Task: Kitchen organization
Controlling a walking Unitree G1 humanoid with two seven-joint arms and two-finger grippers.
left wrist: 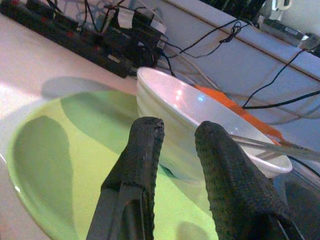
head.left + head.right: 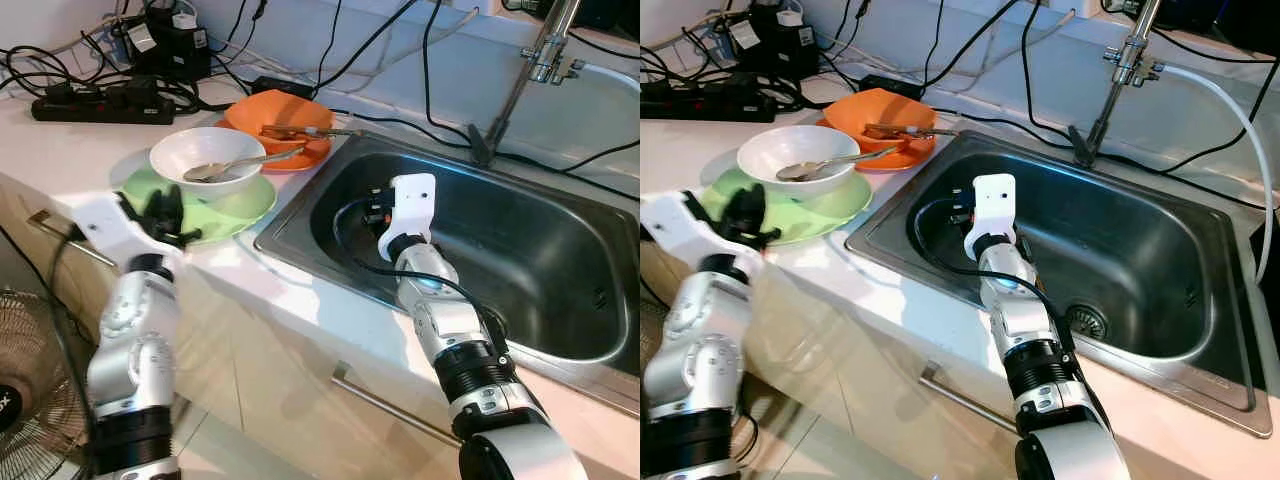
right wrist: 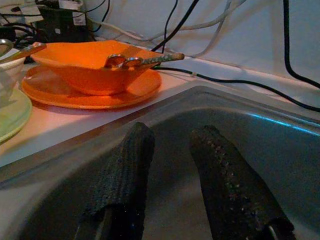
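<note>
Left gripper [image 2: 165,215] hovers over the near edge of the green plate [image 2: 245,205], fingers a little apart with nothing between them, pointed at the white bowl [image 2: 208,158] that stands on the plate. A spoon [image 2: 240,163] lies loose in the bowl, its handle sticking out over the rim toward the orange bowl [image 2: 280,125], which rests on an orange plate [image 2: 305,155] just beside the sink [image 2: 560,250] and carries cutlery across its top. Right gripper [image 3: 170,180] hovers above the sink near its left wall, fingers apart and empty.

Likely hazards: the bowl wall is smooth and curved, so a pinch at the rim may slip; tilting the bowl would send the spoon sliding out; pushing forward could shove bowl and plate into the orange dishes. A power strip [image 2: 95,103] and cables [image 2: 400,125] lie near the sink, poor company for water.
</note>
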